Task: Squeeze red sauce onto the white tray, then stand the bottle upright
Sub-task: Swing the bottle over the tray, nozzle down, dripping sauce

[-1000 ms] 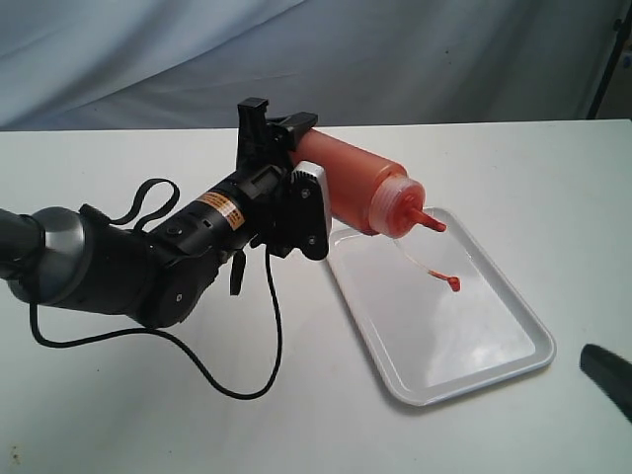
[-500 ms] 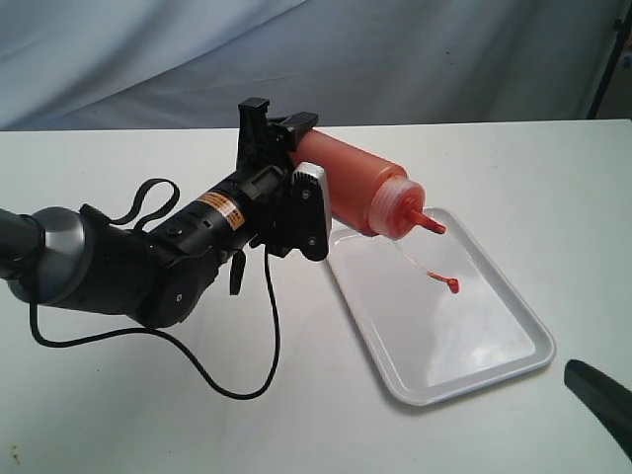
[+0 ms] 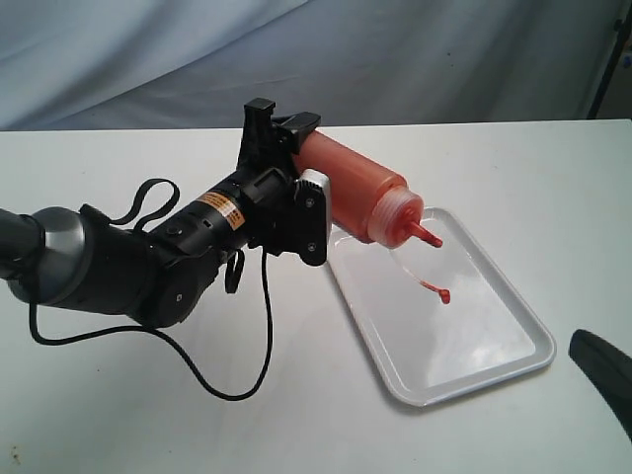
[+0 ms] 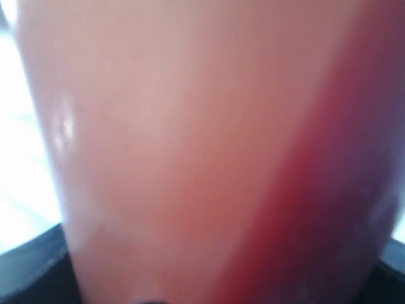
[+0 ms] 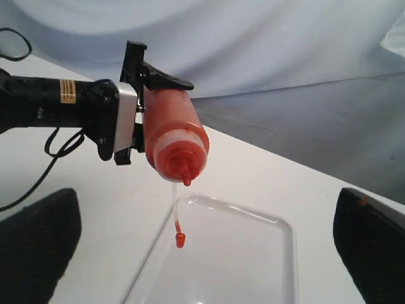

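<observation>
My left gripper (image 3: 280, 124) is shut on the base of the bottle (image 3: 351, 184) and holds it tilted, nozzle (image 3: 426, 237) pointing down over the far end of the white tray (image 3: 474, 380). Red sauce (image 3: 336, 168) fills the bottle. Its small red cap (image 3: 443, 295) dangles on a clear tether just above the tray. The bottle's wall (image 4: 190, 158) fills the left wrist view. In the right wrist view the bottle (image 5: 174, 130) hangs over the tray (image 5: 288, 231), and my right gripper (image 5: 205, 253) is open and empty, well short of both.
A black cable (image 3: 242, 380) loops from the left arm across the white table to the left of the tray. One right finger (image 3: 604, 375) shows at the lower right table corner. A grey cloth backdrop (image 3: 395, 49) hangs behind.
The bottle has tipped slightly further, its nozzle lower over the tray, and the cap has swung nearer. The right finger has shifted slightly at the lower right.
</observation>
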Controlling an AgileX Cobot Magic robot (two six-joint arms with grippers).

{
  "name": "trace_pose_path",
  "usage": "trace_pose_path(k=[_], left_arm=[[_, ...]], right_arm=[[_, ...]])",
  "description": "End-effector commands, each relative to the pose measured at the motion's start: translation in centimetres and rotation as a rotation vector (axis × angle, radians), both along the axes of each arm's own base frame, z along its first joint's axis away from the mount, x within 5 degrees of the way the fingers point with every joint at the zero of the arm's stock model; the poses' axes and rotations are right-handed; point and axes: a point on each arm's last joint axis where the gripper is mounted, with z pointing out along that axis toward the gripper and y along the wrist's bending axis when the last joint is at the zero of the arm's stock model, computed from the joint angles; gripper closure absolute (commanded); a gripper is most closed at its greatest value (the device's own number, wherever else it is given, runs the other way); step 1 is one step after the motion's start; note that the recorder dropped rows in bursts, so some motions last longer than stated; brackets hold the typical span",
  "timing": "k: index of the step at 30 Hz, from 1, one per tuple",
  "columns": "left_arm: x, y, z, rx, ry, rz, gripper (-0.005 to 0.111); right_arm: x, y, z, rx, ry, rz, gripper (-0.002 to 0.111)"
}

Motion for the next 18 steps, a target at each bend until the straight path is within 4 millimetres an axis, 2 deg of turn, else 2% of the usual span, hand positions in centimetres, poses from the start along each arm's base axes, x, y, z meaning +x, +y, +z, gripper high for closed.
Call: trace_pose_path(k=[1, 7, 18], left_arm=[[0.29, -0.05, 1.81, 0.007, -0.149, 0.014, 0.107], [-0.08, -0.53, 2.76, -0.002, -0.271, -0.048, 0.107], [-0.13, -0.62, 2.61, 0.040, -0.291, -0.060, 0.107]], right_arm=[[0.12, 0.04, -0.33, 0.049, 0.021, -0.002, 0.003], [0.09, 0.10, -0.26, 0.067, 0.022, 0.003, 0.003], [0.17, -0.08, -0.44, 0.091, 0.058, -0.025, 0.003]])
